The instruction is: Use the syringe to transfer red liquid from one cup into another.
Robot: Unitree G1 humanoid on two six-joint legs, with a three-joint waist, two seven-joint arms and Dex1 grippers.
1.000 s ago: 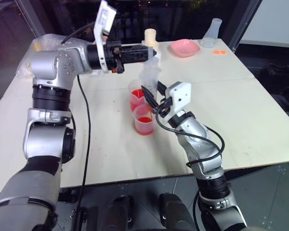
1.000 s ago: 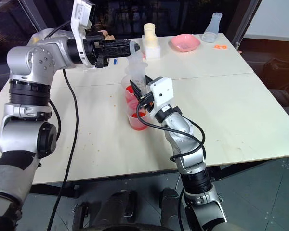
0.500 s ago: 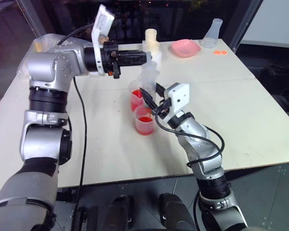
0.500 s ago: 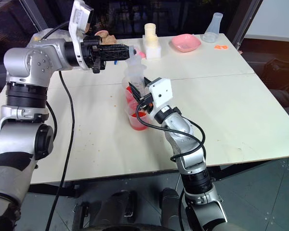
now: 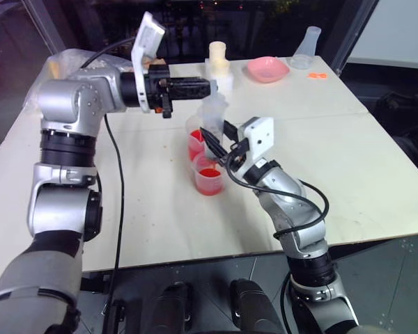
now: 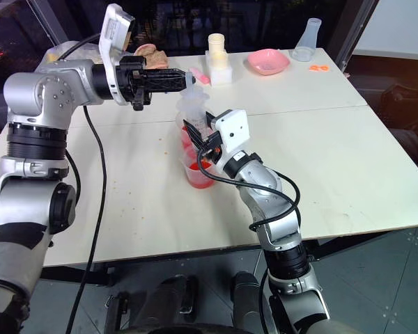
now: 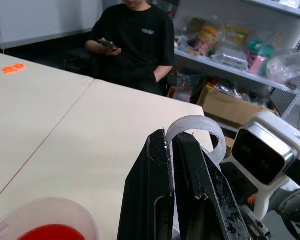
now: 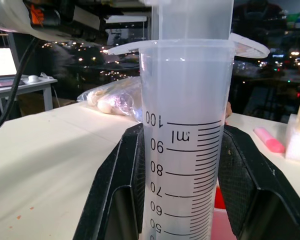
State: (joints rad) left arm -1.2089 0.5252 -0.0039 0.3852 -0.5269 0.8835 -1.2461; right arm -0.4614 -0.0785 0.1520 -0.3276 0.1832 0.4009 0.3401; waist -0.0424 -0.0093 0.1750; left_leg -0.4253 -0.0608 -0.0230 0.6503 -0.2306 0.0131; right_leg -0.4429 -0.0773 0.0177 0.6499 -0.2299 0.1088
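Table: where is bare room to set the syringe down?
The table is bare on the robot's right of the two red cups, and along the near edge in front of them. The far edge is crowded: pink bowl, cream bottle, clear flask.

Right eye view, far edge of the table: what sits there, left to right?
Bagged buns → pink marker → cream bottle → pink bowl → clear flask → orange bits.
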